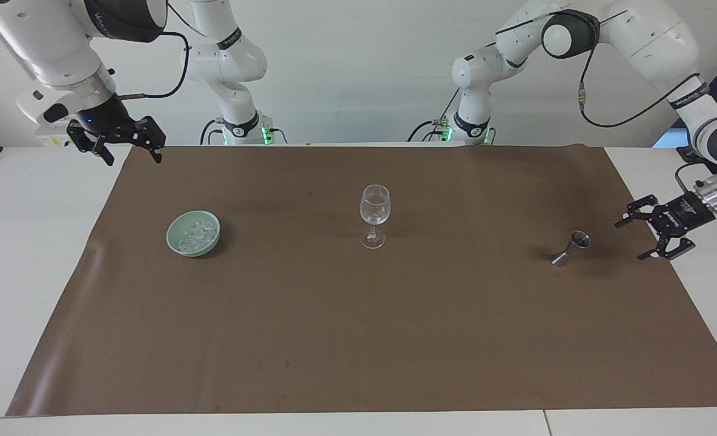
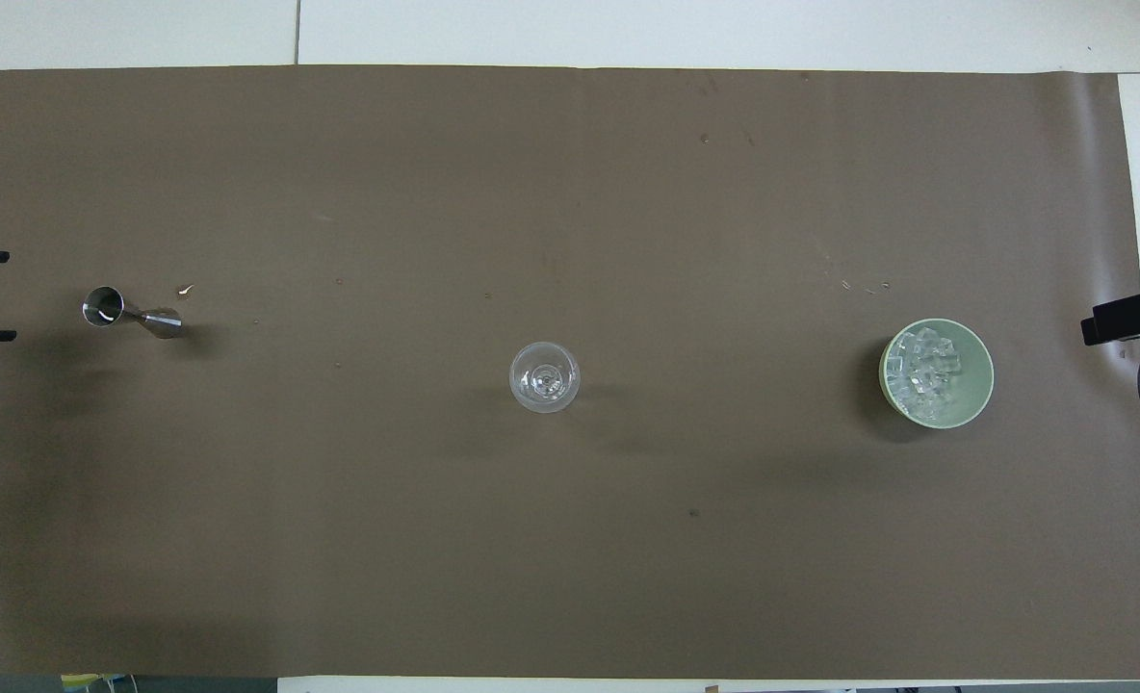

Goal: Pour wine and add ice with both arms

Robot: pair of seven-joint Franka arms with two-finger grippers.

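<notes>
Left hand (image 1: 635, 238) spread beside jigger (image 1: 570, 247) — right hand (image 1: 129, 153) waiting

Small white lettering runs along the dark joint bands of both arms (image 1: 231, 36), and a short white mark sits on the left hand (image 1: 654, 235), but none of it can be made out letter by letter. No label, brand, number or sign shows on anything that stands on the surface.
</notes>
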